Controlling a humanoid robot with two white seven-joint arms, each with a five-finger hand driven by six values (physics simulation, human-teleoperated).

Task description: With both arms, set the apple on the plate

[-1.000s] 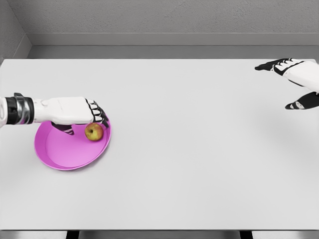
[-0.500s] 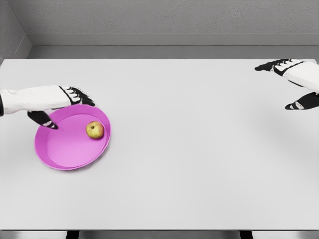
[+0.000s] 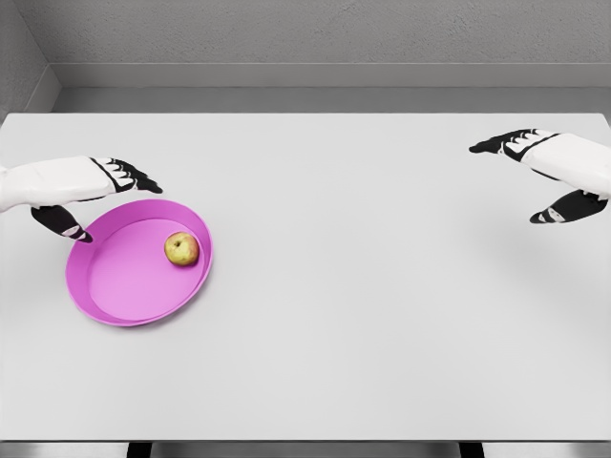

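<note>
- Apple (image 3: pixel 180 249) sits inside the pink plate (image 3: pixel 115 303), in its upper right part, close to the right rim. I read it as yellow-green with a reddish blush, stem side up, resting on the plate floor. Nothing touches it.
- Plate lies flat on the white table (image 3: pixel 363 315), toward the left side, well in from the near edge.
- Left hand (image 3: pixel 91 191) comes in from the left edge of the head view and hangs above the plate's upper left rim. Fingers (image 3: pixel 134 176) are stretched out and relaxed, pointing right; the thumb (image 3: pixel 65 224) drops toward the rim. I see nothing in its grasp, and a clear gap separates it from the apple.
- Right hand (image 3: pixel 539 172) enters from the right edge, over the far right part of the table, well apart from plate and apple. Its fingers (image 3: pixel 496 145) are extended leftward and the thumb (image 3: pixel 563 208) is spread below them; it holds nothing.
- I cannot tell whether either hand touches the tabletop; a faint shadow lies below the right one.
- Behind the table I see a grey wall (image 3: pixel 315 38) with a paler ledge along its base. Two dark table supports (image 3: pixel 138 448) show at the bottom edge.
</note>
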